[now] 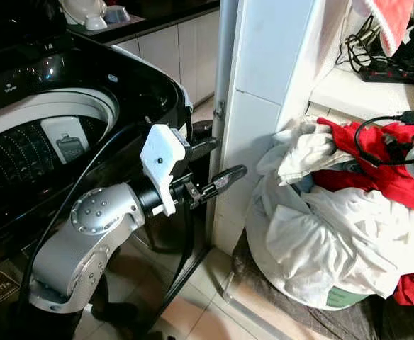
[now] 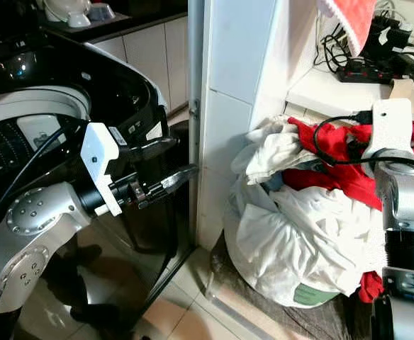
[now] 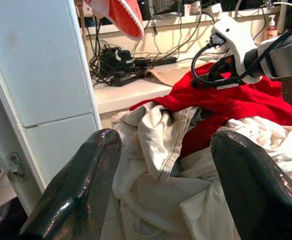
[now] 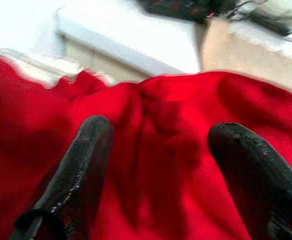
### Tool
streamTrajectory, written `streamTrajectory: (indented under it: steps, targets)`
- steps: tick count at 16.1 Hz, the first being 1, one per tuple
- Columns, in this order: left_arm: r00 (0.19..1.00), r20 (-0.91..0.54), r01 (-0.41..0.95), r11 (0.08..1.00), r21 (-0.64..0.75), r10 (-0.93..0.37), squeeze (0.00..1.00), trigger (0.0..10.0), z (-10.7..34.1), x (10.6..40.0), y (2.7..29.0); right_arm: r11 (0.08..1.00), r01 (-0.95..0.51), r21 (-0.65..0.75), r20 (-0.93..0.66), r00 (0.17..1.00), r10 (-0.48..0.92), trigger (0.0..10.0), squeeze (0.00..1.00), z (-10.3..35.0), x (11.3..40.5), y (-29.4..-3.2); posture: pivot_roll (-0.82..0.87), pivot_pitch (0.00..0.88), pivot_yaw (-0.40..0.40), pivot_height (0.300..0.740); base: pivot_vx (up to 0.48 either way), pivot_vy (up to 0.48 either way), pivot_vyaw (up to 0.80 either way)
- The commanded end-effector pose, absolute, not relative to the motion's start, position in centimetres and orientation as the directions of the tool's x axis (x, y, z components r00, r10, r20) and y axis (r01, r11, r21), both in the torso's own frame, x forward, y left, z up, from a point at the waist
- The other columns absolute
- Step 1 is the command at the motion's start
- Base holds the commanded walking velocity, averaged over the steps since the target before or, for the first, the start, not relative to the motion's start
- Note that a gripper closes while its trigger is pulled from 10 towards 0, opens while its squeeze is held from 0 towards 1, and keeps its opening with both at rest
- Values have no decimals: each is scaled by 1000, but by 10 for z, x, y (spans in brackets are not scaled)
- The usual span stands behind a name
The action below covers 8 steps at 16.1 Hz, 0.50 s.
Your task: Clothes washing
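Observation:
A heap of laundry sits at the right: white clothes point(image 1: 334, 241) spilling over a pale green basket point(image 1: 345, 297), with a red garment point(image 1: 377, 173) on top. My left gripper point(image 1: 228, 157) is open and empty, held in front of the white pillar and pointing toward the heap, a short gap away from it. My right gripper point(image 4: 161, 130) is open, its fingers right above the red garment point(image 4: 156, 165) with cloth between them, not clamped. The black top-loading washing machine point(image 1: 143, 78) stands at the left, and its drum point(image 1: 37, 142) is uncovered.
A white tiled pillar point(image 1: 264, 106) stands between the machine and the heap. Behind the heap, a white ledge point(image 1: 349, 92) carries a power strip and tangled cables point(image 1: 391, 64). A red towel point(image 1: 391, 21) hangs above. A counter with cups point(image 1: 101, 18) lies behind the machine.

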<state>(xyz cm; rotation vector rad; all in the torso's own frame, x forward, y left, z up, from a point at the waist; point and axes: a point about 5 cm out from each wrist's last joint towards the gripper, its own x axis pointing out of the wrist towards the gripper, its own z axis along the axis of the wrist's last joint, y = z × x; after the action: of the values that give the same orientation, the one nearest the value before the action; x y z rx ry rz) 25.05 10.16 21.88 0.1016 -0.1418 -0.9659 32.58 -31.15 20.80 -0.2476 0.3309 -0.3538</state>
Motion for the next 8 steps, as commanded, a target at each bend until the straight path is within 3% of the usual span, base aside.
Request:
streamTrajectory:
  steps: [1,4,7,8]
  targets:
    - [571,64,806,574,147,-818,0,10000,217,248,103,889,359,-283,-229,875,-426,10000,1000,211,327,-322,-10,0,-14,740,0,0,0]
    - [564,58,812,566,142,-824,0,10000,215,246,101,883,407,-235,-221,862,-456,10000,1000,212,328,-327,-9,0,-12,740,0,0,0]
    - [559,55,815,560,147,-828,0,10000,215,246,100,888,431,-159,-328,826,-459,10000,1000,184,327,-335,-14,0,-3,740,0,0,0]
    - [554,53,819,555,147,-831,0,10000,215,246,99,885,446,-134,-348,815,-463,10000,0,178,327,-336,-15,0,0,740,0,0,0]
